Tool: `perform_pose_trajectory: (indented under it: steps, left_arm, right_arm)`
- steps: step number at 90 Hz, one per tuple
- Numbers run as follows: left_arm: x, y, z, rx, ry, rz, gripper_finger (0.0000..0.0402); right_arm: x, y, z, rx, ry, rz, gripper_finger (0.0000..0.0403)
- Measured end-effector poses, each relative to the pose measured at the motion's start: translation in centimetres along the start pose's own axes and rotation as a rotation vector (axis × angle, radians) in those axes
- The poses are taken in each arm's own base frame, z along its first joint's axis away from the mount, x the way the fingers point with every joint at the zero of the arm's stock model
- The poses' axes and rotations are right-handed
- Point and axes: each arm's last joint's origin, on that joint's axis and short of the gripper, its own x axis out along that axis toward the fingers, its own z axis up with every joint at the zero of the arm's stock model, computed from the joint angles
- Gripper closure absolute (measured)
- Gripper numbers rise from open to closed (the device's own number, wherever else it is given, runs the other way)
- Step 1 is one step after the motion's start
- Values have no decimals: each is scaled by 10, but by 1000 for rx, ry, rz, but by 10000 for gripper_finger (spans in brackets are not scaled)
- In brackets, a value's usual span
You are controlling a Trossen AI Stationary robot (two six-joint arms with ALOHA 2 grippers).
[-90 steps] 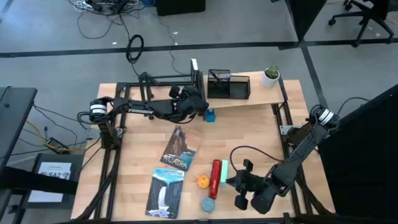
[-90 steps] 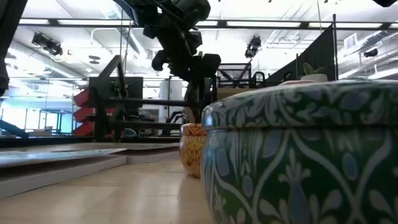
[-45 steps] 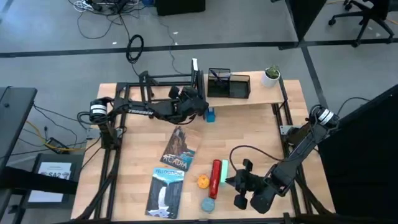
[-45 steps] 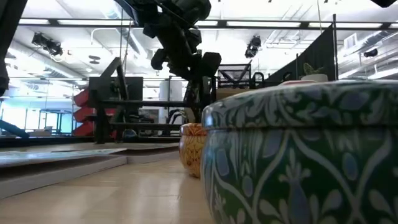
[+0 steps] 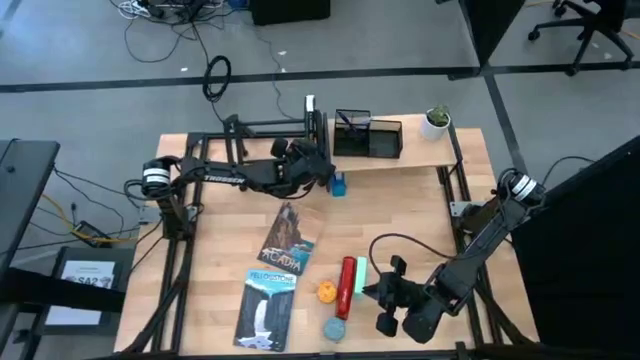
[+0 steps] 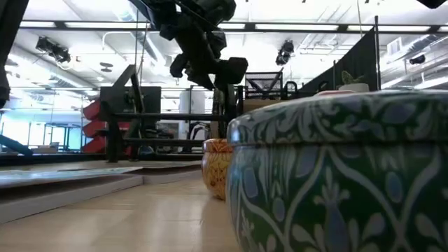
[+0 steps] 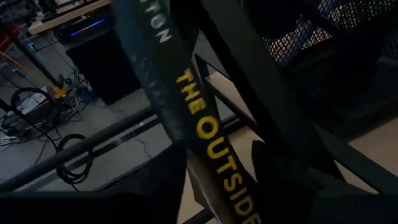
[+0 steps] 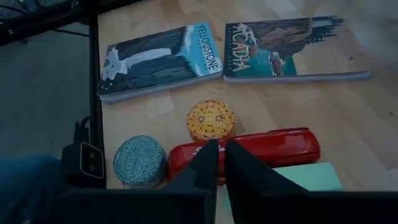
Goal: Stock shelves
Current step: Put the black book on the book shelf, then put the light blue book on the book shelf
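My left gripper (image 5: 314, 166) reaches to the table's far middle, at the right end of the black tube rack (image 5: 255, 140) and beside the wooden plank shelf (image 5: 425, 156). It is shut on a dark book (image 7: 208, 134) whose spine reads "THE OUTSIDE" in yellow. In the high view the arm hides most of the book. My right gripper (image 8: 221, 155) hovers shut near the front right, over a red stapler (image 8: 249, 151). My left gripper has the dark book between its two fingers (image 7: 165, 183), one on each cover, with the spine (image 7: 221, 158) facing the wrist camera. The book runs slantwise away from the fingers, past the rack's black tubes. Whether its far end rests on anything is hidden.
A black mesh organizer (image 5: 368, 138) and a small potted plant (image 5: 434, 122) stand on the plank. A blue object (image 5: 338, 186) sits below the plank's left end. Acadia (image 5: 288, 240) and Yellowstone (image 5: 267, 308) books, an orange tin (image 5: 327, 292), a blue-green tin (image 5: 335, 328) and a green pad (image 5: 361, 280) lie near the front.
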Motion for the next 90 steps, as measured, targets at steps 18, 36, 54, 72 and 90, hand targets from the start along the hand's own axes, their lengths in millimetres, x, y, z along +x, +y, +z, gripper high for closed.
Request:
perform_pose_trajectory:
  steps: [18,36,54,72,90]
  left_arm:
    - [-9,6,5,6,18,-34,193]
    - [-19,4,7,35,11,-63,193]
    - [-53,8,24,34,-57,-149,193]
    - [-101,21,43,-10,-141,-241,193]
    - [-159,21,42,-60,-125,-532,193]
  right_arm:
    - [1,0,1,4,-2,-1,403]
    - [1,-1,2,8,-4,-2,403]
    - [1,-1,2,3,-4,-2,403]
    - [3,-2,3,1,-4,-7,403]
    - [4,-3,4,2,-4,-13,403]
